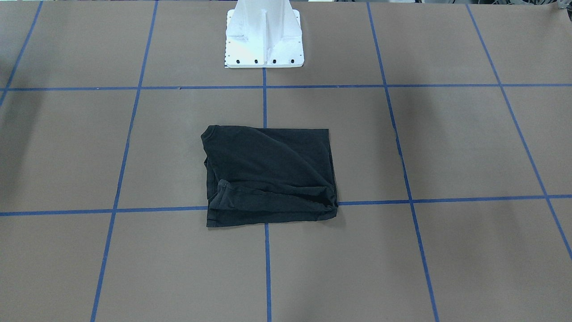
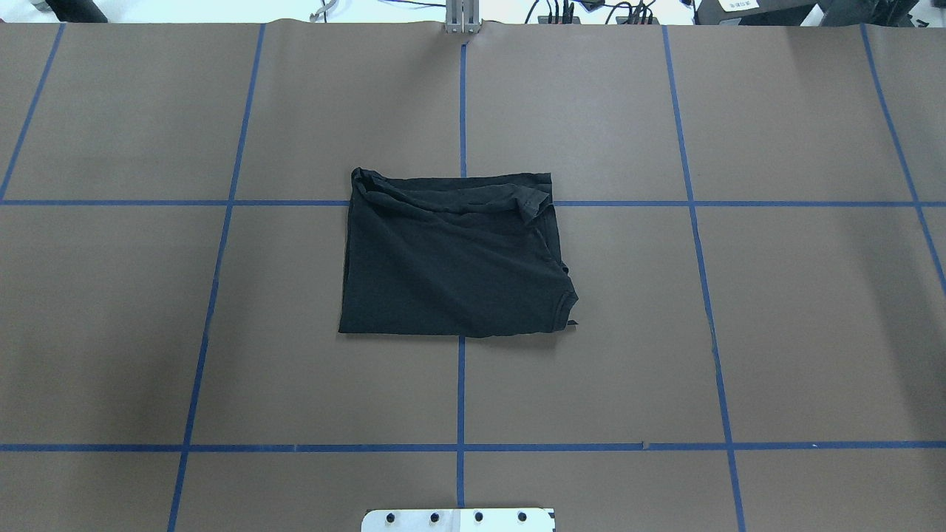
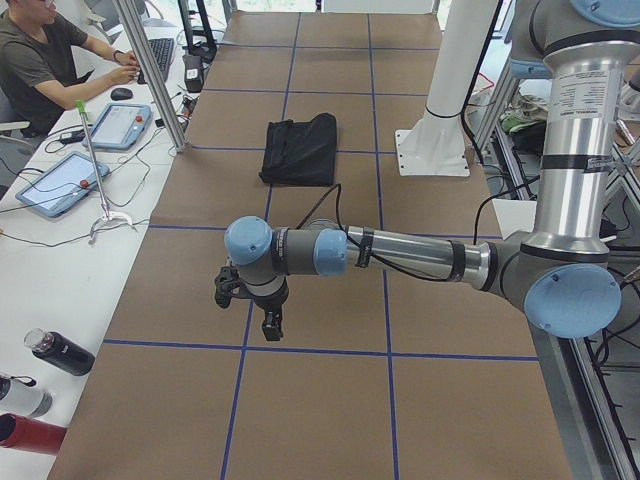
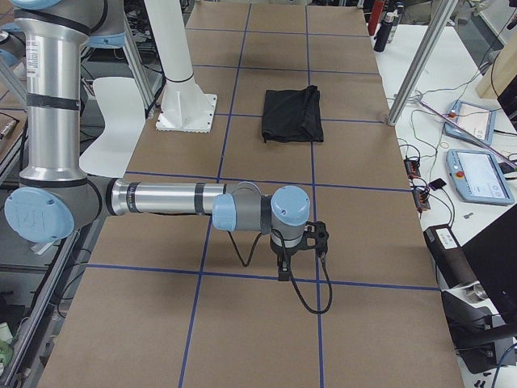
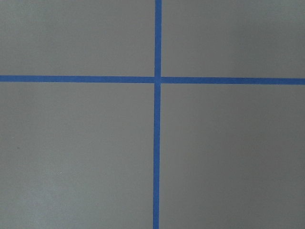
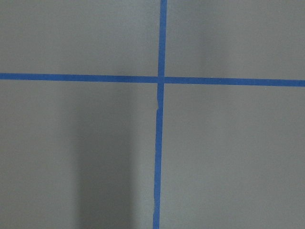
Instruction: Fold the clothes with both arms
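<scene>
Your black T-shirt folded on the tabletop, well apart from left gripper and right gripper, their opening you cannot tell

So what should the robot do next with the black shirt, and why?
Probably just rest. The black T-shirt already lies folded into a rough rectangle, and the left tool and right tool hang far from it, so the folding looks done.

A robotics lab: a brown-papered worktop gridded with blue tape, the left arm over it, and, at 9 o'clock in the left-end view, a side desk with teach pendants and a person typing.
</scene>
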Action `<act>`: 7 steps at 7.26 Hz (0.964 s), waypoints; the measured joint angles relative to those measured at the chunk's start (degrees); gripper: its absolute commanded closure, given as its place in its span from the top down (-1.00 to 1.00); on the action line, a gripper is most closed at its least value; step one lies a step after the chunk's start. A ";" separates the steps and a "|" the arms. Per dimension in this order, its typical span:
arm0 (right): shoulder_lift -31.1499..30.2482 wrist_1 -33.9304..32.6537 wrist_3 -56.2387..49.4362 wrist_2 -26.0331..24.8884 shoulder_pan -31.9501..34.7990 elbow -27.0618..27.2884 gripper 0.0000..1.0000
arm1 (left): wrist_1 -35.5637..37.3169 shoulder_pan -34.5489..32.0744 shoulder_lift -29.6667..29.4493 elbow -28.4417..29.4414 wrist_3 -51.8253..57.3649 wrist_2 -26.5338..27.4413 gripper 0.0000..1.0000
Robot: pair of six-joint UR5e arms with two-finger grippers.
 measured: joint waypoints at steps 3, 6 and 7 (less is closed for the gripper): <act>0.00 -0.07 0.03 0.03 0.00 0.00 1.00 | -0.04 -0.20 0.37 0.36 0.25 -0.15 1.00; 0.08 -0.13 0.03 0.03 0.00 0.00 1.00 | -0.06 -0.25 0.60 0.41 0.29 -0.12 1.00; 0.09 -0.10 0.02 0.03 0.00 0.00 1.00 | -0.02 -0.25 0.62 0.41 0.28 -0.11 1.00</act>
